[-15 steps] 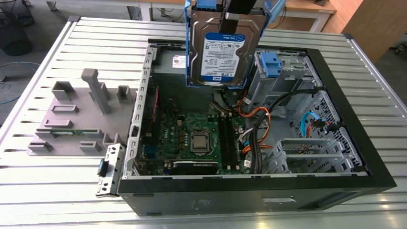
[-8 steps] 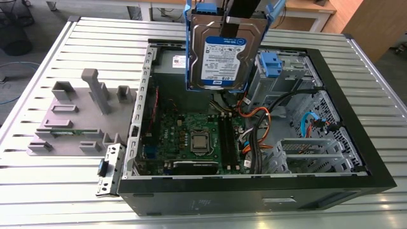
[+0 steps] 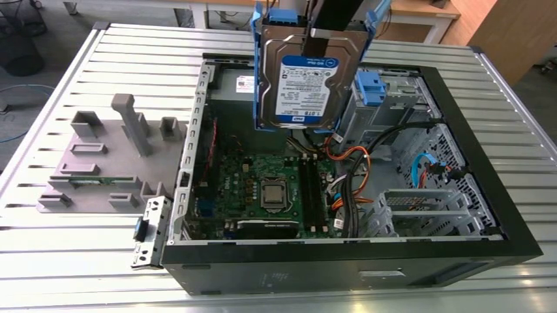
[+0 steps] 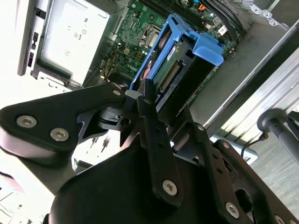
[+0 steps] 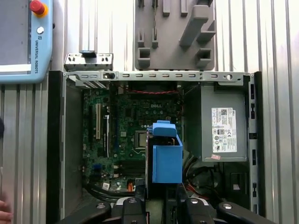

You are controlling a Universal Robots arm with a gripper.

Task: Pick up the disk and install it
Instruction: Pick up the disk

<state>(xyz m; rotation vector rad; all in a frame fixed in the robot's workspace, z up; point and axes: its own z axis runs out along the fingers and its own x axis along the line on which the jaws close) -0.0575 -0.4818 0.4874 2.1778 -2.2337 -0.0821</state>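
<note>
The disk (image 3: 304,81), a silver-grey hard drive with a white-and-blue label in a blue carrier frame, hangs upright above the open computer case (image 3: 487,215). My gripper (image 3: 323,40) comes down from above and is shut on the disk's upper edge. In the second wrist view the blue carrier of the disk (image 4: 187,46) juts out past the black fingers (image 4: 148,100), over the motherboard. The first wrist view has the disk (image 5: 167,158) edge-on over the middle of the case, with my gripper (image 5: 163,201) behind it.
Inside the case lie the motherboard (image 3: 270,189), loose cables (image 3: 357,163), a grey power supply box (image 5: 223,128) and a drive bay with a blue latch (image 3: 371,85). A grey fixture plate (image 3: 109,156) lies beside the case. A teach pendant (image 5: 23,42) and a hand (image 5: 3,212) are nearby.
</note>
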